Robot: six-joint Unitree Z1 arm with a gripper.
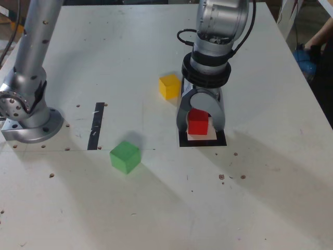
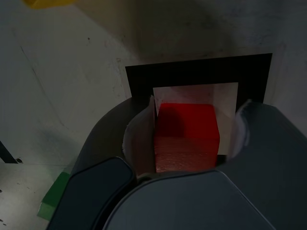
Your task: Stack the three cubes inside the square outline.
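The arm [image 1: 221, 21] is seen coming down from the top of the exterior view, with its gripper [image 1: 201, 124] pointed down at the white table [image 1: 156, 208]. The jaws are set low over the square outline [image 1: 221, 141], one on each side of the red cube [image 1: 198, 123].

In the wrist view the red cube [image 2: 187, 134] is seen sitting on the white middle of the square outline [image 2: 192, 72]. A thin gap can be seen between the cube and the jaw on one side. On the other side the jaw is right against the cube, or very near it; which of the two cannot be told. The jaws are partly open, and the cube does not look squeezed. The cube rests on the table inside the outline.

The yellow cube [image 1: 169, 86] is placed on the table just beyond the gripper, toward the exterior view's left. The green cube [image 1: 125, 157] is placed well apart from the outline, farther to the exterior view's left and nearer the camera. Both are touched by nothing.

A short black tape strip [image 1: 97, 125] is stuck to the table near the green cube. The base of the arm [image 1: 28, 112] is fixed at the exterior view's left edge.
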